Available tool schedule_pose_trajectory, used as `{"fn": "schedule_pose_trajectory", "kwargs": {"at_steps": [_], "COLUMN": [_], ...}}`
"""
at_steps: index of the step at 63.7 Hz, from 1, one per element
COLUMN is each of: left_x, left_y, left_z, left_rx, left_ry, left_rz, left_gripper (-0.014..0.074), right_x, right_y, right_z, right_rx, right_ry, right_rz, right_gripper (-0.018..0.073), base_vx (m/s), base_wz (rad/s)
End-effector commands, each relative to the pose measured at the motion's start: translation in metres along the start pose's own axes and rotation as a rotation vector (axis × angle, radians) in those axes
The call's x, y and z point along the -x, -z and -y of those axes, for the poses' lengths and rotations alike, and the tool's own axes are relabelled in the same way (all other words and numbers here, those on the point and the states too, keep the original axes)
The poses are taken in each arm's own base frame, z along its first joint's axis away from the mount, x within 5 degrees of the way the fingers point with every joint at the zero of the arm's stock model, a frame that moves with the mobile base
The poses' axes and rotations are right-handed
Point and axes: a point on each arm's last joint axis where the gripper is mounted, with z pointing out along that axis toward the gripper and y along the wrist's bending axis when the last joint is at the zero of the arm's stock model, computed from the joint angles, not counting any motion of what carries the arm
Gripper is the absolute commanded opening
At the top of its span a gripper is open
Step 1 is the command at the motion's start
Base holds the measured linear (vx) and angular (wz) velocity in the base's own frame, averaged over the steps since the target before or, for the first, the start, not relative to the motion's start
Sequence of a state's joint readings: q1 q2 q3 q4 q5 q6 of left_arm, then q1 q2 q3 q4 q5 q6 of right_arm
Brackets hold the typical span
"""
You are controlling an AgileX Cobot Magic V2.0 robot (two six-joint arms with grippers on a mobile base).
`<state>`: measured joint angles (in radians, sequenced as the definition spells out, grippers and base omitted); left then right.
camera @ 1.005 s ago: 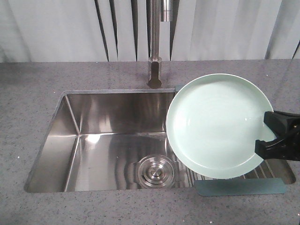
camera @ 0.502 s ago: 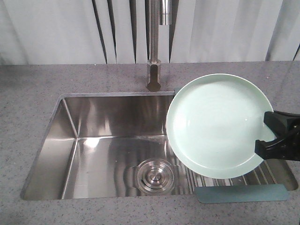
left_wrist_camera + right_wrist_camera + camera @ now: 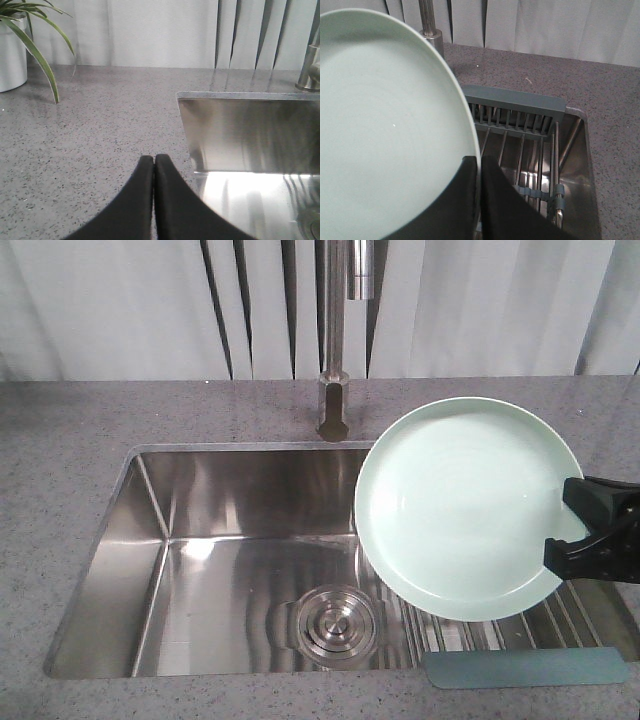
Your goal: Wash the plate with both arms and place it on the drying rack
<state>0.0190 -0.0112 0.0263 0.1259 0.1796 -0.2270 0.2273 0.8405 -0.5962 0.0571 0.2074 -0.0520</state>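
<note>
The right fingers [image 3: 489, 176] were clenched on the rim of the plate [image 3: 460, 505], one finger on each side. The plate stood tilted up in front of them. The drying rack [image 3: 520, 145] lay below and past those fingers. The left fingers [image 3: 149, 167] were pressed together, holding nothing, over the table [image 3: 90, 125]. The sink [image 3: 250, 130] was just ahead on their right.

A grey speckled stone countertop [image 3: 60, 440] is backed by pale vertical blinds [image 3: 110, 300] with dark gaps. A rectangular stainless-steel sink basin [image 3: 230, 490] sits sunk in it, with a round steel drain [image 3: 338, 625] in its floor and a tall brushed-steel tap [image 3: 333, 330] behind. A white pot [image 3: 11, 55] of long green leaves [image 3: 35, 52] stands on the counter.
</note>
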Motion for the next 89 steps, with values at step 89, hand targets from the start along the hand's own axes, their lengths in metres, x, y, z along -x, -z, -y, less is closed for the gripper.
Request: {"fn": "schedule_pose_trajectory", "kwargs": {"at_steps": [89], "left_x": [0.002], "left_y": [0.0003], "left_z": [0.001], "left_rx": [-0.017], "left_ry": [0.007], "left_rz": [0.07], "left_gripper": [-0.0005], "right_x": [0.0181], "right_y": [0.0048], "right_z": [0.0012], "right_rx": [-0.01], "right_ry": [0.011], "right_rz": [0.119], "right_gripper": [-0.0005], "base_vx": [0.03], "base_wz": [0.01]}}
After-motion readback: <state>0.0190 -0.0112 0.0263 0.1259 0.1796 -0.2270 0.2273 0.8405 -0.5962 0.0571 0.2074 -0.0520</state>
